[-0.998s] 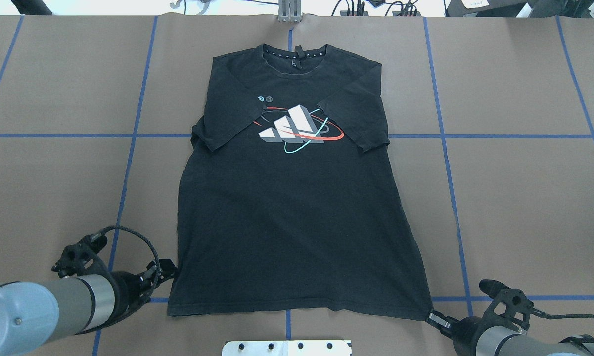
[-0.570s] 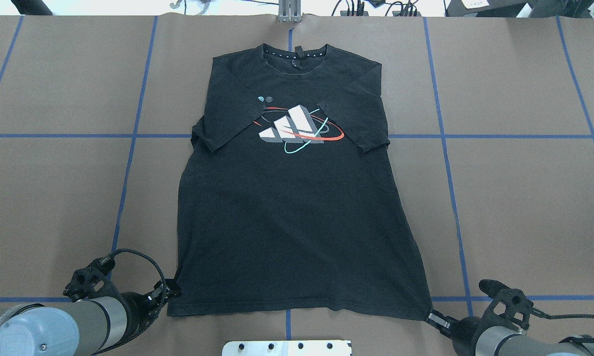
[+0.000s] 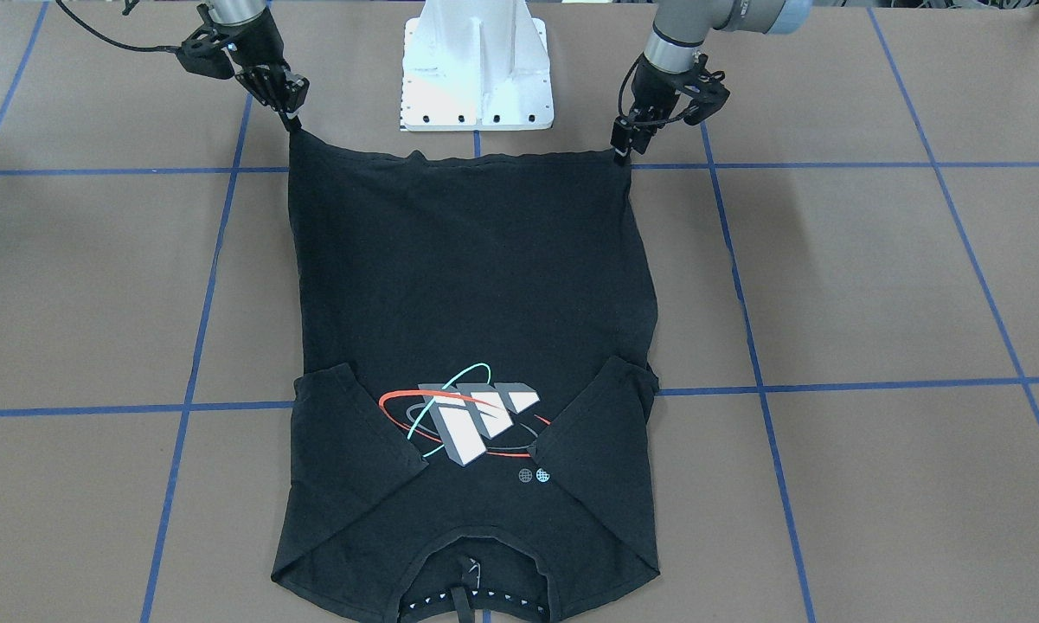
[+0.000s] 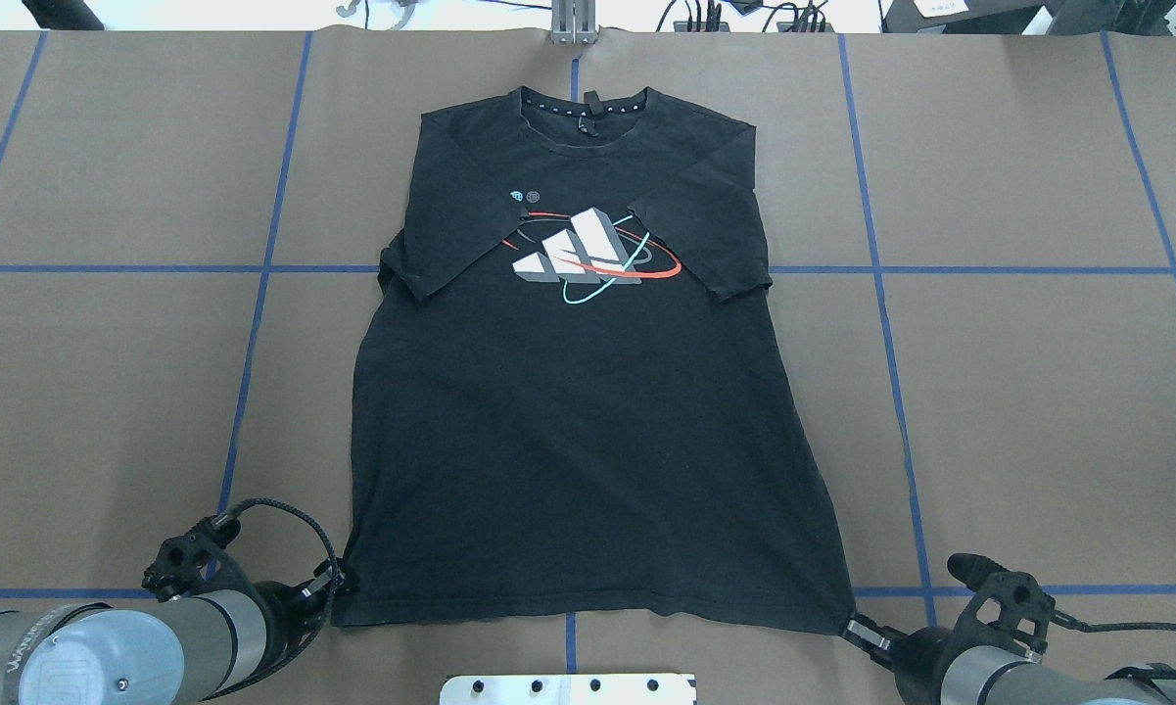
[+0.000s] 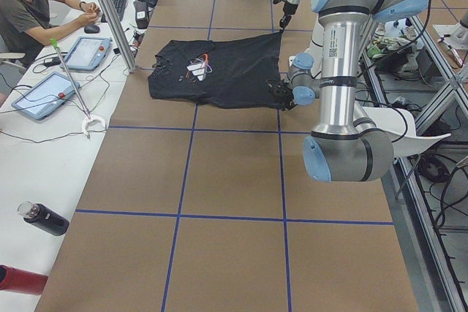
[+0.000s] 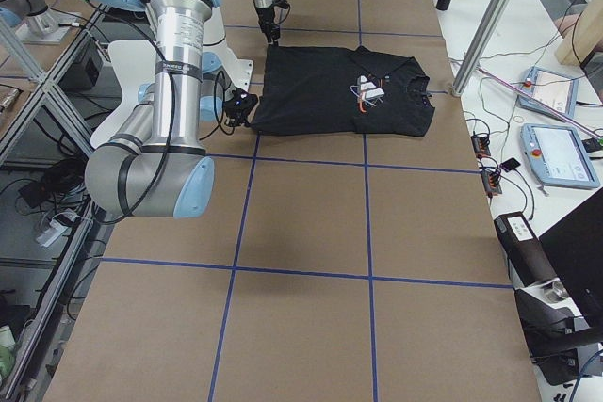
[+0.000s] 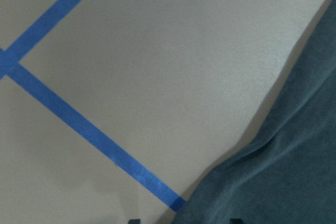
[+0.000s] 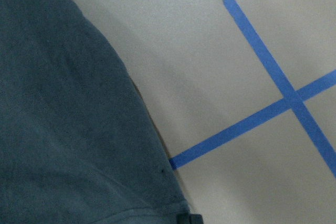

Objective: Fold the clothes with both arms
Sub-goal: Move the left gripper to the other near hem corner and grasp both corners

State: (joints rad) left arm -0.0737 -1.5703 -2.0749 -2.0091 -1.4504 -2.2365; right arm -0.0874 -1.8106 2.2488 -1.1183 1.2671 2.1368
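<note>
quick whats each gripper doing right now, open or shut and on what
Left gripper: open, fingers apart at the black T-shirt hem corner.
Right gripper: shut on the other hem corner of the black T-shirt.

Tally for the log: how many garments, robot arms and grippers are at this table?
black short-sleeved T-shirt with orbit graphic: 1
silver-grey jointed robot arms: 2, the left arm and the right arm
black two-finger grippers: 2, the left gripper and the right gripper
Total: 5

Black T-shirt (image 4: 588,441), grey-white, red and cyan orbit graphic (image 4: 588,257). Brown table cover (image 4: 1038,411) gridded with blue tape lines (image 4: 989,269). Silver-grey left arm (image 4: 206,627) and right arm (image 4: 979,681), light blue caps (image 4: 69,666).
</note>
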